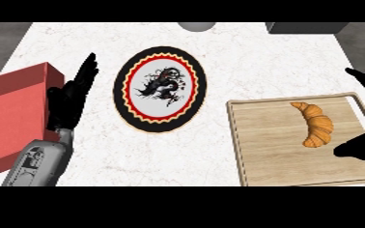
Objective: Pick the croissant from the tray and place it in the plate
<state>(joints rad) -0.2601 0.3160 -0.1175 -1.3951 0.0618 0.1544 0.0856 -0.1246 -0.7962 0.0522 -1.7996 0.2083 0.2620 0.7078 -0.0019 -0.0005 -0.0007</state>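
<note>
- Kitchen setting: white marble-veined counter [214,164] fills the view.
- Wooden tray [271,145], cutting-board style, at the counter's right edge; a croissant [315,124] lies on it.
- Decorated round plate [160,89] near the counter's middle.
- Red box [21,111] at the left edge; grey rounded object [197,26] at the far edge.

White marble-patterned counter top [214,154] with faint grey veining fills most of the view; a red box-like block [25,106] sits at its left edge; a grey rounded object [197,26] is cut off at the far edge; a dark grey block [306,28] occupies the far right corner; grey floor shows beyond both far corners; lighting even
</note>
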